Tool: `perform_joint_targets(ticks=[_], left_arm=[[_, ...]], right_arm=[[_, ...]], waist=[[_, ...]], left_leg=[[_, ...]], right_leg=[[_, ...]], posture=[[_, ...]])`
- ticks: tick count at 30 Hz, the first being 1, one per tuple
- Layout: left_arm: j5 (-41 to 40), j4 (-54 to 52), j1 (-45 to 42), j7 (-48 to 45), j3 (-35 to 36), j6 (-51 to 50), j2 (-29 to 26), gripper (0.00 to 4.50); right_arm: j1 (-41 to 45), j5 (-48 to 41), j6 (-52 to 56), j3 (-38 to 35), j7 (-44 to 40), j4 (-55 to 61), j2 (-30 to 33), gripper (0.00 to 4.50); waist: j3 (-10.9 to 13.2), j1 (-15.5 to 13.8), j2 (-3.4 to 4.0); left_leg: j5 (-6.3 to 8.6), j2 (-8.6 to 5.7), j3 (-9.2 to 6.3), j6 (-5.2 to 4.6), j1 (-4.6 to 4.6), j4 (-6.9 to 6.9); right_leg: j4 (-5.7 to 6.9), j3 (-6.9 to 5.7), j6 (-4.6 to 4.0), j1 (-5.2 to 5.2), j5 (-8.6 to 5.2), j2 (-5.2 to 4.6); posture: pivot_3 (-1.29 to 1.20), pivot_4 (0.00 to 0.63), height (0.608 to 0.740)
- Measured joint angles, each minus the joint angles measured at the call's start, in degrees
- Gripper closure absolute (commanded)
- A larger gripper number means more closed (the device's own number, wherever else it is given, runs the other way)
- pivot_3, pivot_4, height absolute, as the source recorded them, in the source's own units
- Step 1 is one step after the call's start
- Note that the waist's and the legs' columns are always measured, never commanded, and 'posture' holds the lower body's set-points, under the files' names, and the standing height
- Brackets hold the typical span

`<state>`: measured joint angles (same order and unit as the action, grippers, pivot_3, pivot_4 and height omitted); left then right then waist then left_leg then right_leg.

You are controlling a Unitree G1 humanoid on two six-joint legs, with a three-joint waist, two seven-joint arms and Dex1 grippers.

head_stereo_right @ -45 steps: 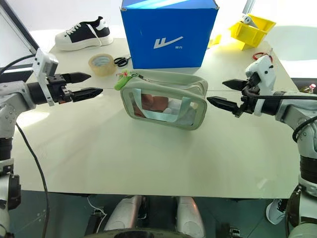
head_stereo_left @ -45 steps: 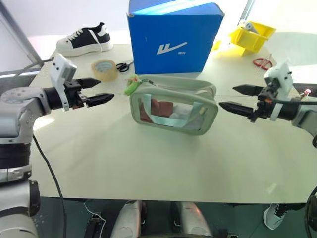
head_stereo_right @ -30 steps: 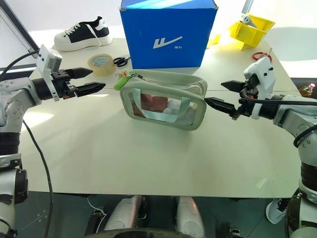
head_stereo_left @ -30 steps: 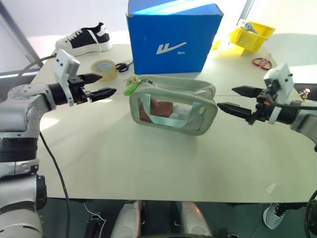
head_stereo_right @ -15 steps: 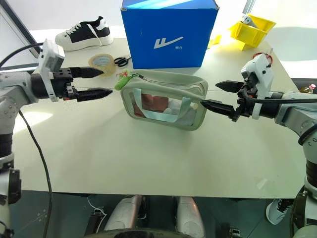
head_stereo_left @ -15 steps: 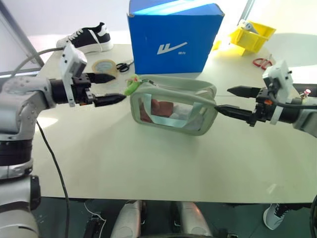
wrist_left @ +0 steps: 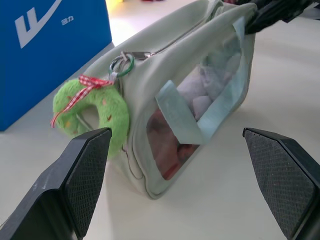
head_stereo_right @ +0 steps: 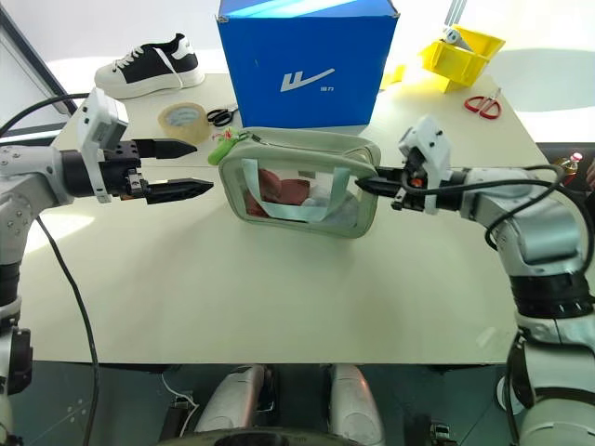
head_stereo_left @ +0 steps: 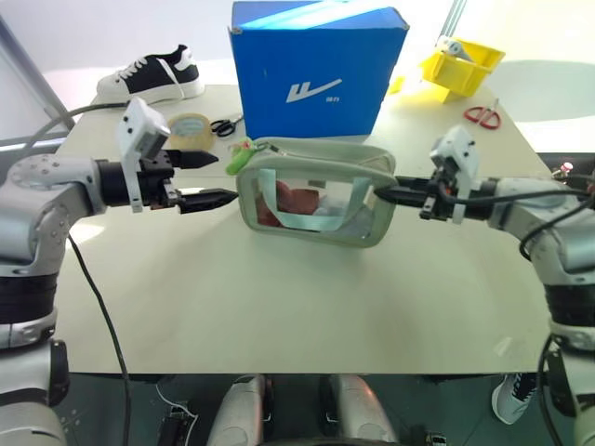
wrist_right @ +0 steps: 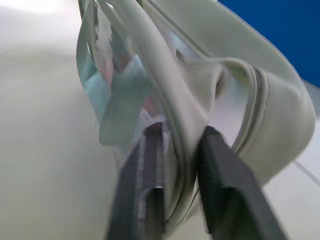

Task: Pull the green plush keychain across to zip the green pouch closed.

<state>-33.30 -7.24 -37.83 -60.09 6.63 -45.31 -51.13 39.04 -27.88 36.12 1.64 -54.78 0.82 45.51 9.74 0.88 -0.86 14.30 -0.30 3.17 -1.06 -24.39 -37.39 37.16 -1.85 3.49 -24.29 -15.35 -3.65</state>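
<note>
Pouch (head_stereo_left: pixel 314 197) stands upright mid-tabletop (head_stereo_left: pixel 307 307) in the left eye view, its clear window facing the robot, and the keychain (head_stereo_left: pixel 241 160) hangs at its top left corner. The left gripper (head_stereo_left: pixel 206 178) hovers just left of that corner, apart from it, jaws spread wide with bare tabletop under them. The right gripper (head_stereo_left: pixel 390 193) has its jaws pinched on the pouch's right end. A blue box (head_stereo_left: pixel 311 67) stands close behind the pouch, leaving a narrow gap there; a tape roll (head_stereo_left: pixel 189 128) and black scissors (head_stereo_left: pixel 221 126) lie left of the box, a shoe (head_stereo_left: pixel 153 74) sits at the far left corner, and a yellow bin (head_stereo_left: pixel 457 65) and red scissors (head_stereo_left: pixel 482 114) lie far right. The tabletop's near half is broad, pale and open to its front edge. In the right eye view the same layout holds: open surface runs in front of the pouch and to both sides beneath the arms. In the left wrist view the keychain, a curled green plush with a red checked bow, hangs from a ring at the zipper's end, near one black finger (wrist_left: pixel 80 180), with the other well apart across the pouch's front. In the right wrist view both fingers (wrist_right: pixel 220 185) squeeze a fold of the pouch's end seam.
</note>
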Motion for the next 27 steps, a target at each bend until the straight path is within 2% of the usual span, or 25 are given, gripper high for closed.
perform_joint_targets(ticks=[6,13,23,27], left_arm=[[-0.7,-1.2,4.4,1.8,1.8,-0.5,-0.3,0.0],[-1.1,-2.1,6.3,3.9,2.1,-0.4,-0.1,0.0],[3.9,16.0,-1.9,15.3,2.1,4.6,12.9,0.0],[3.2,18.1,-3.6,14.5,2.4,4.5,14.4,0.0]], right_arm=[[4.0,5.4,-7.2,2.7,-3.1,-7.9,-3.6,4.47],[4.2,8.1,-9.6,3.8,-5.9,-8.9,-4.5,4.47],[1.7,10.3,-11.2,3.6,-7.3,-8.6,-3.9,4.47],[1.3,10.4,-10.2,3.4,-6.8,-7.4,-3.9,4.47]], waist=[[0.0,-0.1,0.0],[0.0,0.1,0.0],[0.0,-0.1,-0.01],[0.0,-0.2,-0.03]], left_leg=[[0.0,0.0,0.01,0.0,0.0,-0.01],[-0.01,0.0,0.0,0.03,0.04,-0.02],[-0.05,-0.01,0.02,0.05,0.07,-0.06],[-0.05,-0.01,0.02,0.05,0.08,-0.07]], right_leg=[[0.02,0.0,0.02,0.01,0.01,0.0],[0.07,0.0,0.03,0.01,0.04,0.0],[0.13,0.0,0.21,0.07,0.18,0.0],[0.14,0.0,0.21,0.08,0.18,0.02]], posture=[[0.0,0.15,0.74],[0.0,0.15,0.74],[0.0,0.15,0.74],[0.0,0.15,0.74]])
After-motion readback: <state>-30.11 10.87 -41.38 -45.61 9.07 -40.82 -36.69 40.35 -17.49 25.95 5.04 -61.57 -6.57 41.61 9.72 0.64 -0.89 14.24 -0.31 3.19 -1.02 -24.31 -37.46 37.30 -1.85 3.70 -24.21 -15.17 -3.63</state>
